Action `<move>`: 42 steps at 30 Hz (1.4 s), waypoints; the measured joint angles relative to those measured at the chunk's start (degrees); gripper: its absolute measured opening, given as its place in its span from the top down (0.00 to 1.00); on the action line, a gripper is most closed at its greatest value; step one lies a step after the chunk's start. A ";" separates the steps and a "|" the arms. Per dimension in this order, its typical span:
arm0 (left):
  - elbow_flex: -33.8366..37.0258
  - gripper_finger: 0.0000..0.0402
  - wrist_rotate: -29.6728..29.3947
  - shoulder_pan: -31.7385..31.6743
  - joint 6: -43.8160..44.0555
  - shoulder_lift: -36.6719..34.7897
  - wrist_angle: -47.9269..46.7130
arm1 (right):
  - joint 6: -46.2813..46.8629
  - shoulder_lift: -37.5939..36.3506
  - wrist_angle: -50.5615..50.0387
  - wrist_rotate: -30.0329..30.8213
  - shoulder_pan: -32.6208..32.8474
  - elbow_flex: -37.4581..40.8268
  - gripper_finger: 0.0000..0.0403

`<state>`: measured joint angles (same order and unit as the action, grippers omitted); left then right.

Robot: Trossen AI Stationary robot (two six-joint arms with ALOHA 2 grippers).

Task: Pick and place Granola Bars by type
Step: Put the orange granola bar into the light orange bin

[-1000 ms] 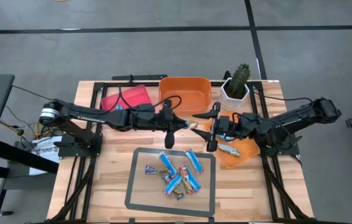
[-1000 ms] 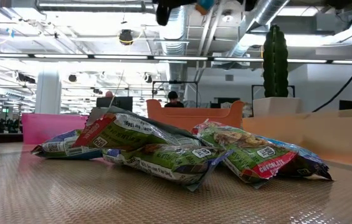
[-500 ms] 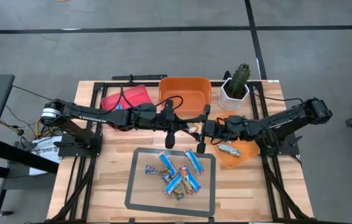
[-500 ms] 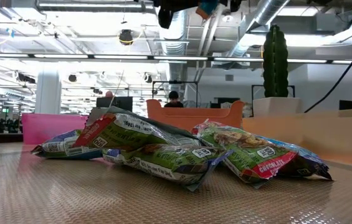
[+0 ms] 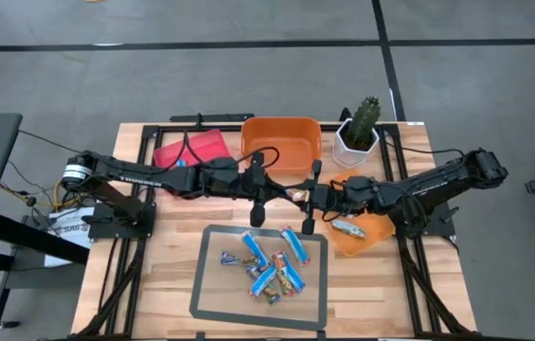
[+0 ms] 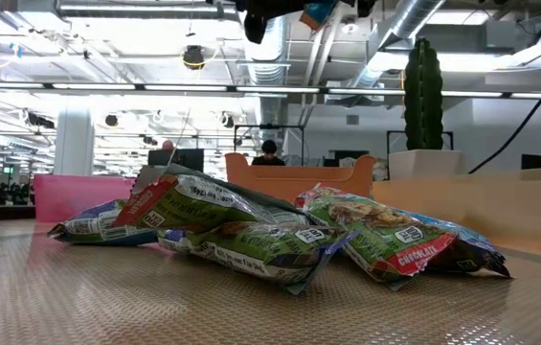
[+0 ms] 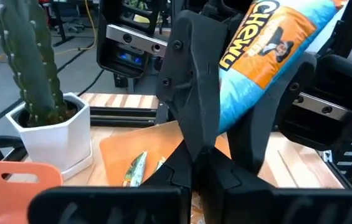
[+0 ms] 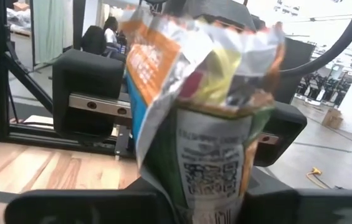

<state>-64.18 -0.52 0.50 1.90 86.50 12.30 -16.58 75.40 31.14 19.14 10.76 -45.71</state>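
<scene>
Both arms stretch toward the middle of the tabletop (image 5: 153, 284), meeting above the mat's far edge. The left gripper (image 5: 276, 192) and right gripper (image 5: 307, 196) each clamp an end of one blue-and-orange granola bar (image 7: 269, 46), held in the air between them. Only the wrist views show its wrapper closely. From above, more granola bars (image 5: 267, 260) lie on the grey mat (image 5: 212, 294), one in the orange tray (image 5: 366, 244) near the cactus (image 5: 365, 114)

One blue-orange bar (image 7: 269, 50) hangs midair, pinched at both ends. Blue and green bars (image 5: 269, 263) lie heaped on the mat; another (image 5: 348, 228) lies in a tray.
</scene>
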 joint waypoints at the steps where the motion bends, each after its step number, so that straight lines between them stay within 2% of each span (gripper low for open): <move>1: 0.00 0.98 0.11 0.00 0.30 0.00 -0.15 | 0.00 -0.02 0.02 0.06 0.00 0.00 0.88; 5: 0.00 0.87 -1.16 0.00 2.97 -0.03 -1.13 | -0.02 -0.02 -0.13 0.25 0.00 0.03 0.88; 10: 0.00 0.65 -1.85 -0.07 3.39 -0.07 -1.95 | -0.02 -0.11 0.23 0.95 0.00 0.04 0.88; 14: 0.07 0.48 -1.20 0.15 3.70 -0.04 -6.09 | -0.16 -0.29 0.59 1.37 -0.15 0.02 0.88; 19: 0.11 0.36 -2.87 0.02 5.23 -0.02 -11.85 | -0.39 -0.28 -0.51 2.56 -0.02 0.02 0.88; 24: 0.11 0.34 -5.09 0.08 5.96 -0.02 -17.27 | 0.84 -1.69 -9.72 6.30 0.08 0.02 0.88; 28: 0.11 0.35 -6.09 0.06 7.62 -0.02 -22.04 | 5.86 -6.58 -24.51 8.52 0.10 0.03 0.88; 36: 0.11 0.36 -6.18 0.21 8.69 -0.02 -24.91 | 24.32 -19.38 -55.88 8.43 0.02 0.02 0.88; 42: 0.11 0.36 -6.18 0.24 8.66 -0.02 -24.95 | 36.28 -22.27 -75.09 4.93 0.00 0.02 0.88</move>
<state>-64.07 -6.70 0.73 10.57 86.48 -12.64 19.70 53.12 -43.95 24.07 10.76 -45.69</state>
